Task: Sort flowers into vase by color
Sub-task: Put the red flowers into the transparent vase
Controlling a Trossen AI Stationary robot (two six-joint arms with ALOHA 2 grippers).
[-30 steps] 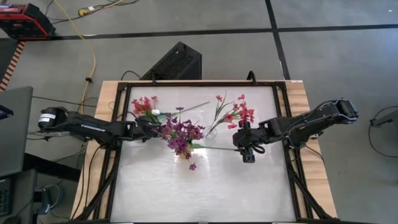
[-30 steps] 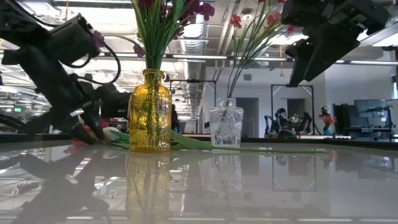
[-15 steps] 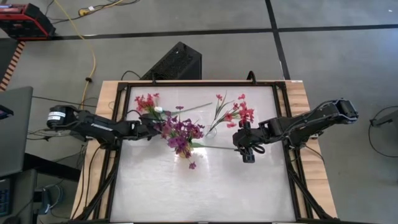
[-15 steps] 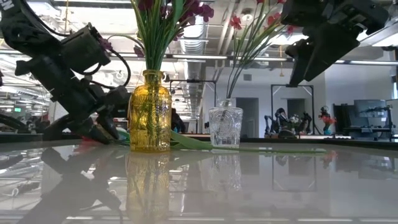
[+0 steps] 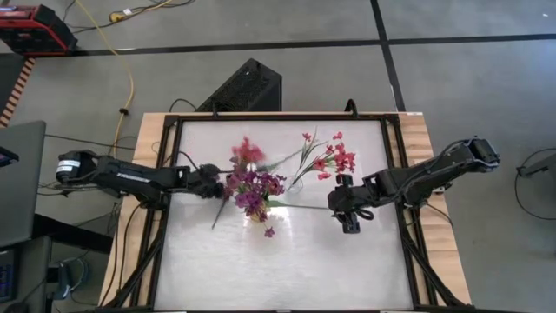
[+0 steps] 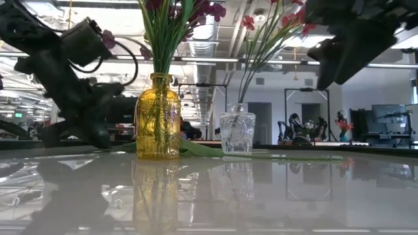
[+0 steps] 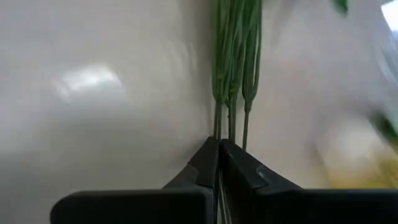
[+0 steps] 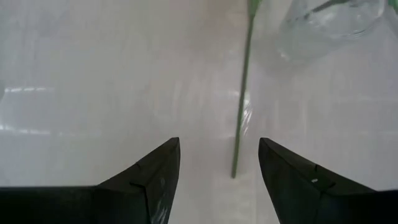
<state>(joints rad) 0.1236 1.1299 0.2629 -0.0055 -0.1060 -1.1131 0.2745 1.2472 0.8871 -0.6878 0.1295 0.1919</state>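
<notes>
A yellow vase (image 6: 157, 117) holds purple flowers (image 5: 252, 187). A clear glass vase (image 6: 236, 130) beside it holds red-pink flowers (image 5: 332, 158). My left gripper (image 5: 215, 181) is low, left of the yellow vase, and is shut on a red-pink sprig whose blurred blooms (image 5: 248, 152) show beyond the vase. A loose green stem (image 5: 300, 207) lies on the table, its bloom hidden under the purple flowers. My right gripper (image 5: 349, 219) hangs open above that stem's free end (image 8: 234, 174), clear of it. My left gripper pinches the sprig's thin bare stems (image 7: 219, 134) between its two fingers, just below where the thicker green stems begin. The fingers come slanting down from the table's left and lie along the stems, which run on ahead of the fingertips.
A single purple bloom (image 5: 269, 232) hangs out from the bunch over the white table top, nearer than the yellow vase. A dark frame (image 5: 261, 116) runs around the table top. The near half of the table (image 5: 287, 269) is bare.
My left gripper has shut on the red-pink sprig's stems and rolled its wrist. The sprig's blooms have swung from the table's far left toward the right, to just beyond the yellow vase.
</notes>
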